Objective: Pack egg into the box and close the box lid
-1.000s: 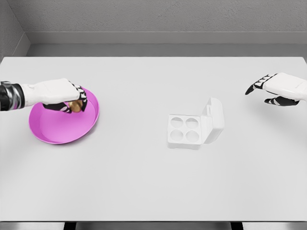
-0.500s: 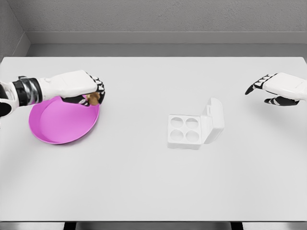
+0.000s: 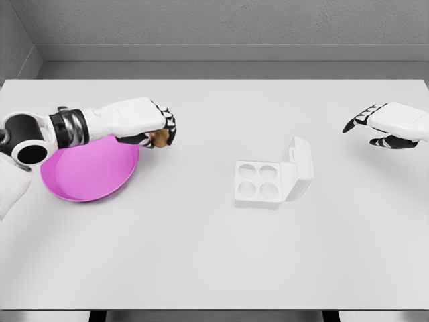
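- Just past the right edge of the pink plate (image 3: 80,181), the left hand (image 3: 149,125) is hanging above the bare white table (image 3: 201,255), its fingers curling tight around the brown egg (image 3: 160,139), which is peeking out under the knuckles.
- Off to the right of that hand and somewhat nearer the camera, the egg box (image 3: 259,184) is sitting with its four round cups facing up, all of them looking unfilled, and its lid (image 3: 299,164) is standing open along the box's right side.
- Between egg and box a stretch of bare table is lying; the carry is likely running rightward and toward the camera, with the two left-hand cups coming first.
- At the far right edge, the right hand (image 3: 385,125) is hovering over the table with fingers loosely bent and gripping nothing; it is well apart from the box, though on the lid's side.
- Judging by position, the left hand is holding the egg, while the right one is seeming better placed for folding the lid over afterward.
- How the egg's long axis is lying inside the grip I cannot tell.
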You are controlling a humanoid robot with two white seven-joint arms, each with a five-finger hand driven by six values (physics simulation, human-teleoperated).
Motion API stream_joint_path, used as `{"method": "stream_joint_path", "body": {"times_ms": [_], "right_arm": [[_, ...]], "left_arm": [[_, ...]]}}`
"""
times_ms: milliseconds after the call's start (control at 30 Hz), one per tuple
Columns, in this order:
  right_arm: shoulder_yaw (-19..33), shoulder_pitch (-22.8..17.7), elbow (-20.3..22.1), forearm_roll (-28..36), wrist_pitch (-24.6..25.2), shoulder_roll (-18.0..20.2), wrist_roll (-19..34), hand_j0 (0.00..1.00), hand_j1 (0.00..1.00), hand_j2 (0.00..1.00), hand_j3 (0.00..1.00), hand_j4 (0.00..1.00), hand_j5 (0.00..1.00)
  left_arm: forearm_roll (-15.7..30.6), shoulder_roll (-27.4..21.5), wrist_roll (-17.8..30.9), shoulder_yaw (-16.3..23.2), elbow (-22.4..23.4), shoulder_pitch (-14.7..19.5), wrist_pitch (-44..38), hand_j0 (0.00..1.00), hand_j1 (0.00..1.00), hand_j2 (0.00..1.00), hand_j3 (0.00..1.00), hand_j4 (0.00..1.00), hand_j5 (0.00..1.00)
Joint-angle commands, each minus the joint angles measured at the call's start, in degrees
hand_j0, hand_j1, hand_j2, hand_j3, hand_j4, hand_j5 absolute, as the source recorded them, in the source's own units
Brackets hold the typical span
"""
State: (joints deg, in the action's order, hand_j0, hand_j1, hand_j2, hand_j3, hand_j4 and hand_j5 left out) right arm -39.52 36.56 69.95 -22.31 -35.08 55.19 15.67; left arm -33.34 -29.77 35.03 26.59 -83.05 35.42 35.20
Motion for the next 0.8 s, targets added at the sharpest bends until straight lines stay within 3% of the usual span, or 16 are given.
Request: {"method": "stream_joint_path", "body": {"times_ms": [0, 767], "right_arm": [[0.06, 0.00, 0.01, 0.34, 0.08, 0.01, -0.02, 0.69, 0.69, 0.69, 0.69, 0.69, 0.69], [0.06, -0.09, -0.16, 0.25, 0.08, -0.08, -0.02, 0.69, 0.69, 0.69, 0.69, 0.69, 0.69]], "left_arm": [[0.03, 1.38, -0.03, 0.30, -0.97, 0.00, -0.20, 0.37, 0.37, 0.37, 0.37, 0.37, 0.37], [-1.20, 10.43, -0.03, 2.58, -0.97, -0.09, -0.20, 0.38, 0.38, 0.38, 0.38, 0.38, 0.38]]}}
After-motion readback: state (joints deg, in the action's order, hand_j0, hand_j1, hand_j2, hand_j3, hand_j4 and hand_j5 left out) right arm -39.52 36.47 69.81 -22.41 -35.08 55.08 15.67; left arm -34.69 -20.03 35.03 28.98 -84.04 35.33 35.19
